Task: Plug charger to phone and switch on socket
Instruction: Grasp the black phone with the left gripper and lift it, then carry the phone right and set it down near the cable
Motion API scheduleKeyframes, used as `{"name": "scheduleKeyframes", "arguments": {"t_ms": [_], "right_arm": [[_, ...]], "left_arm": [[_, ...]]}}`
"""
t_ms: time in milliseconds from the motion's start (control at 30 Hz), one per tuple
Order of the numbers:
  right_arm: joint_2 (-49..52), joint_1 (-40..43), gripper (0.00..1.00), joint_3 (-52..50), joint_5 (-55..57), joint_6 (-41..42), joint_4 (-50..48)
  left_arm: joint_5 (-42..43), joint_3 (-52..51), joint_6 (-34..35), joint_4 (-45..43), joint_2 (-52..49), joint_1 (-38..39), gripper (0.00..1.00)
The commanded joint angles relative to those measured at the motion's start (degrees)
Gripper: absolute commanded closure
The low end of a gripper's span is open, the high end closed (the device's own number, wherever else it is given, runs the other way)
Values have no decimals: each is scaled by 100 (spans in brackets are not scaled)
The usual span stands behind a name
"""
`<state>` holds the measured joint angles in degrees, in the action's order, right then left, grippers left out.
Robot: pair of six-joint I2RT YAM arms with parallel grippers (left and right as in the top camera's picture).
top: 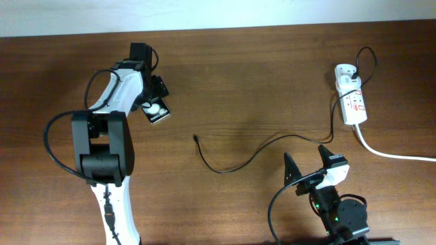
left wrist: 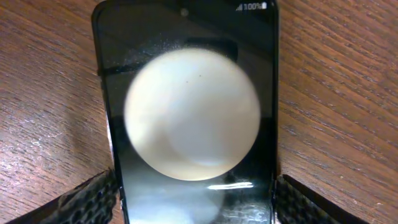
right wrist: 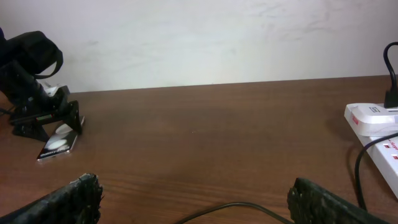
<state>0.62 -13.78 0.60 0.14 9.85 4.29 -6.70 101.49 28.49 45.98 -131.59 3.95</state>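
The phone [top: 159, 113] lies flat on the table at the left, a black slab with a white round patch. In the left wrist view the phone [left wrist: 193, 37] fills the frame, "100%" at its far end. My left gripper [top: 154, 97] stands over its near end, and its fingers [left wrist: 196, 190] are closing on both long edges. The charger cable [top: 219, 170] runs from its plug tip [top: 195, 137] across the table to a white adapter [top: 345, 73] on the socket [top: 355, 106]. My right gripper [top: 307, 157] is open and empty, and the cable [right wrist: 239, 207] lies beyond its fingers [right wrist: 199, 200].
The socket's thick white cord [top: 392, 154] runs off the right edge. The socket [right wrist: 387, 151] and the adapter [right wrist: 370, 117] show at the right of the right wrist view, the left arm [right wrist: 31, 81] and the phone [right wrist: 57, 144] at the left. A pale wall stands behind the table.
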Motion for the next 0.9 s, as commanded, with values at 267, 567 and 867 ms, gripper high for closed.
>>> {"name": "scheduleKeyframes", "arguments": {"t_ms": [267,567,867], "right_arm": [[-42,35,1,-28,15,-61,42],[-42,35,1,-28,13,-59,42],[-42,35,1,-28,15,-59,42]], "left_arm": [[153,-39,79,-9,-278,-35,30],[551,199,79,122,-275,-22,69],[549,1552,72,1069,-275,697,77]]}}
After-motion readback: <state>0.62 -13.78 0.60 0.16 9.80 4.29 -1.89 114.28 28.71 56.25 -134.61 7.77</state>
